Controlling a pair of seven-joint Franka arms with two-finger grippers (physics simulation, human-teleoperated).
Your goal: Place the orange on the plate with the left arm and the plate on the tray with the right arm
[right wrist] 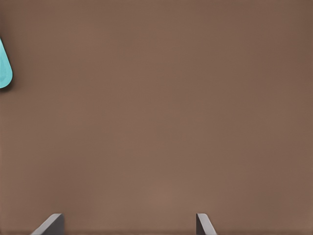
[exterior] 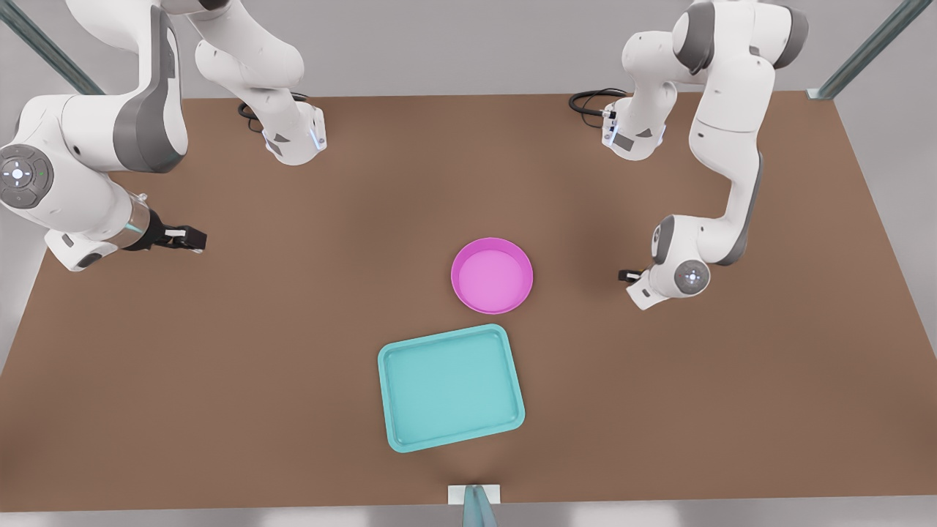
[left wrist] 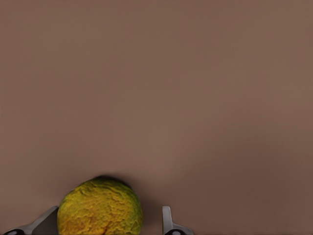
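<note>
Left tool (left wrist: pixel 107 227) fingers apart, straddling orange (left wrist: pixel 100 208) on bench (exterior: pixel 293 366). Right tool (right wrist: pixel 129 225) fingers apart, above bare bench. Plate (exterior: pixel 492 275) beside tray (exterior: pixel 450 386), empty.

Brown table (exterior: pixel 293 351), flat matte top, light-coloured surround at its edges. Lying directly on it: one round pink plate (exterior: pixel 492 274), near the middle, holding nothing; one rectangular teal tray (exterior: pixel 451 386), just beside the plate on the camera's side, slightly rotated, not touching it, also holding nothing; one yellow-orange orange (left wrist: pixel 100 208) with bumpy skin, resting on the bare brown surface in the left wrist view. Two white arm bases stand at the far edge.
</note>
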